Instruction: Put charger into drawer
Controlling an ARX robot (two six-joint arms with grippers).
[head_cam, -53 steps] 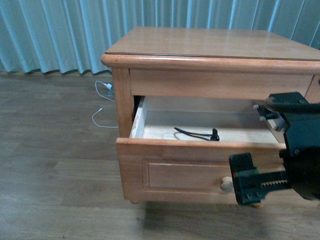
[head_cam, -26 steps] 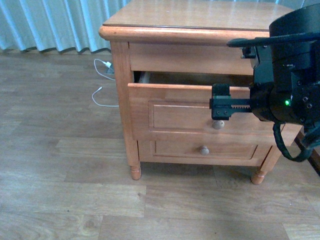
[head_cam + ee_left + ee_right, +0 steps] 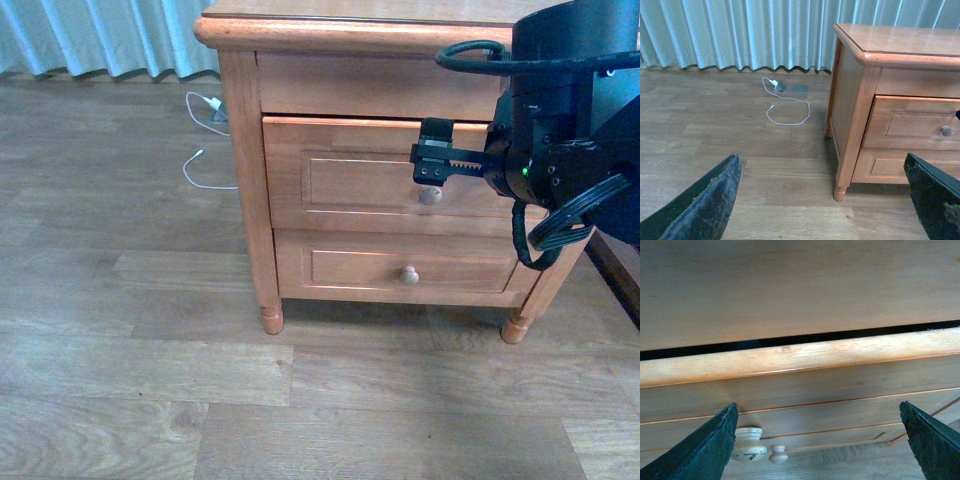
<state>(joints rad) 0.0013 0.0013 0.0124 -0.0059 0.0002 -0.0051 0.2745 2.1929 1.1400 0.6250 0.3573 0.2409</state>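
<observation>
The upper drawer [image 3: 350, 180] of the light-wood nightstand is almost shut. In the right wrist view only a thin dark slit shows above its top edge [image 3: 805, 357]. The charger is hidden inside it. My right gripper [image 3: 445, 165] is open and empty, right in front of the drawer's front, just above its round pale knob [image 3: 430, 196]. In the right wrist view the knob [image 3: 747, 444] sits by one fingertip [image 3: 710, 450]. My left gripper [image 3: 825, 200] is open and empty, high over the floor to the left of the nightstand, with the drawer [image 3: 920, 125] off to the right.
The like lower drawer [image 3: 400, 268] with its knob [image 3: 409, 274] is shut. A thin white cable with a white plug [image 3: 205, 140] lies on the wood floor left of the nightstand, by the pale curtain [image 3: 740, 35]. The nightstand's legs [image 3: 271, 320] stand on the floor.
The drawer was wide open with the black cable showing inside; it has slid in and is now almost shut. My right gripper moved in with its front. The front view has tilted downward.
</observation>
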